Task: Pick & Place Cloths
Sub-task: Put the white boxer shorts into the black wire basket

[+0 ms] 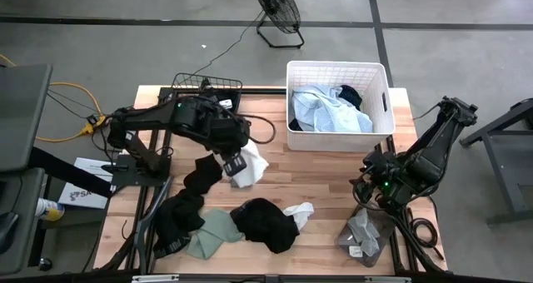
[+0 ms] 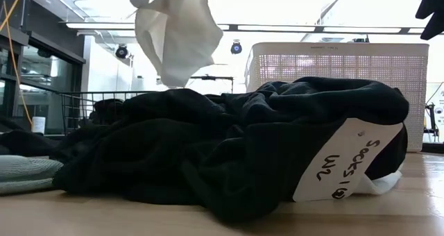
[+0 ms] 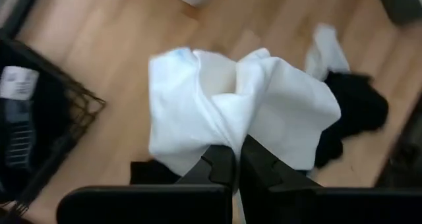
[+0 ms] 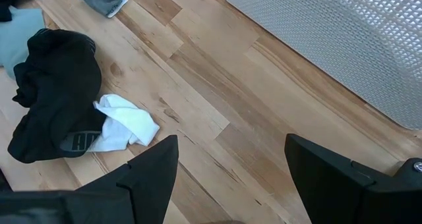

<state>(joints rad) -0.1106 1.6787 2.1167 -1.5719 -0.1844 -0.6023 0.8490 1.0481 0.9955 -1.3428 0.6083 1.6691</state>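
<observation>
My left gripper (image 3: 236, 163) is shut on a white cloth (image 3: 237, 105), which hangs over the table's middle (image 1: 250, 168) and high above the heap in the low view (image 2: 177, 31). Black cloths (image 1: 266, 225) (image 1: 202, 176) (image 1: 177, 222), a sage green one (image 1: 212, 235), a small white one (image 1: 298, 212) and a grey one (image 1: 365, 231) lie on the table near its front edge. The white basket (image 1: 383, 100) at the far side holds a pale blue cloth (image 1: 321, 108). My right gripper (image 4: 231, 174) stands open above bare wood at the right (image 1: 379, 187). My left gripper pinches a bunched fold of the white cloth (image 3: 232, 133) between its two shut fingers (image 3: 221, 165). The fingers come from above, slanting down. The cloth hangs slack below them, lifted clear of the table and of the black cloths.
A black wire basket (image 1: 208, 85) stands at the far left of the table. A black cloth (image 2: 243, 146) with a white label fills the near ground of the low view. Bare wood lies between the white basket and the cloths (image 1: 325, 175).
</observation>
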